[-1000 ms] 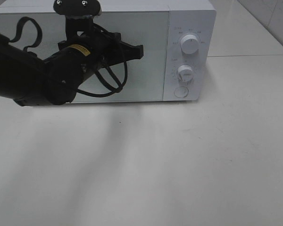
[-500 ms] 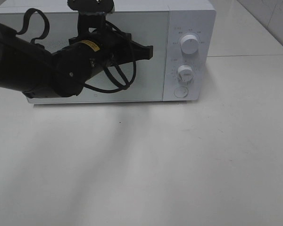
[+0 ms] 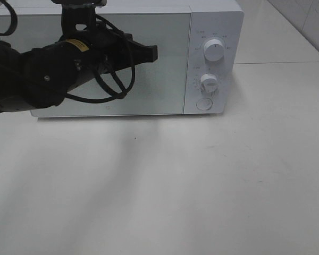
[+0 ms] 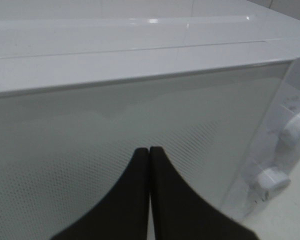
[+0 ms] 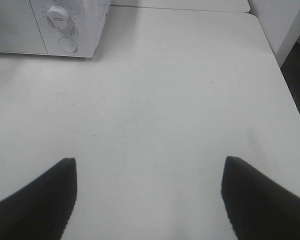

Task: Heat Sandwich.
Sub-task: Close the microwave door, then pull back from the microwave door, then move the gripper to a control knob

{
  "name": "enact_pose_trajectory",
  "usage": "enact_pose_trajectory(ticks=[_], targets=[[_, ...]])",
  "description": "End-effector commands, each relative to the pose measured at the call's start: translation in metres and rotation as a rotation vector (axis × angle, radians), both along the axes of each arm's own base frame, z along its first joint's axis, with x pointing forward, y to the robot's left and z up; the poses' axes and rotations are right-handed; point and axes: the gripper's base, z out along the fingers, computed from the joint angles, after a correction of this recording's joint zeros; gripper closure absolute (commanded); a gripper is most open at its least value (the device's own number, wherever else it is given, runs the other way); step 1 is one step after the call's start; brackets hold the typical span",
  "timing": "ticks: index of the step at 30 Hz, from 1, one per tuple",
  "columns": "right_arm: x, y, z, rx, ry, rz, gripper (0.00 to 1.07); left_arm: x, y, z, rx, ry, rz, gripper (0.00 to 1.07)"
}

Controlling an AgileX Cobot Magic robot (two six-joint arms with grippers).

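Observation:
The white microwave stands at the back of the table with its grey door closed. My left gripper is shut and empty, its tip close in front of the upper middle of the door; in the left wrist view the fingertips press together before the door glass. My right gripper is open and empty above bare table, out of the exterior high view. The sandwich is not in view.
Two white knobs and a round button sit on the microwave's right panel; the lower knob and the button also show in the right wrist view. The table's right edge drops to a dark floor.
My left arm rose and swung right towards the door's upper part, then drew back left a little. The gripper stayed shut. The microwave has not moved.

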Motion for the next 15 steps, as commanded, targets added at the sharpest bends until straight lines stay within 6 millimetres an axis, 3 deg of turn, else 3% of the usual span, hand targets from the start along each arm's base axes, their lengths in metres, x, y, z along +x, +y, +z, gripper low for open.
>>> enact_pose_trajectory(ticks=[1,3,4,5,6,8,9,10,11,12,15], targets=[[-0.003,0.0,0.0,0.013,-0.033,-0.013,0.31,-0.012,0.001,0.003,0.015,0.06,-0.041,1.06],[-0.003,0.0,0.0,0.013,-0.033,-0.013,0.31,-0.019,0.002,0.003,0.039,0.141,-0.083,1.02],[-0.003,0.0,0.0,0.013,-0.033,-0.013,0.31,-0.027,0.002,0.004,0.064,0.21,-0.128,0.93],[-0.003,0.0,0.0,0.013,-0.033,-0.013,0.31,-0.027,0.002,0.004,0.064,0.21,-0.128,0.93],[-0.003,0.0,0.0,0.013,-0.033,-0.013,0.31,-0.03,0.002,0.004,0.081,0.243,-0.152,0.84],[-0.003,0.0,0.0,0.013,-0.033,-0.013,0.31,-0.037,0.002,0.007,0.1,0.295,-0.188,0.55],[-0.003,0.0,0.0,0.013,-0.033,-0.013,0.31,-0.041,0.003,0.009,0.105,0.337,-0.208,0.22],[-0.003,0.0,0.0,0.013,-0.033,-0.013,0.31,-0.041,0.003,0.009,0.105,0.337,-0.208,0.22],[-0.003,0.0,0.0,0.013,-0.033,-0.013,0.31,-0.045,0.004,0.009,0.109,0.369,-0.221,0.06],[-0.003,0.0,0.0,0.013,-0.033,-0.013,0.31,-0.048,0.005,0.011,0.114,0.394,-0.236,0.02],[-0.003,0.0,0.0,0.013,-0.033,-0.013,0.31,-0.058,0.008,0.016,0.149,0.457,-0.286,0.04]])
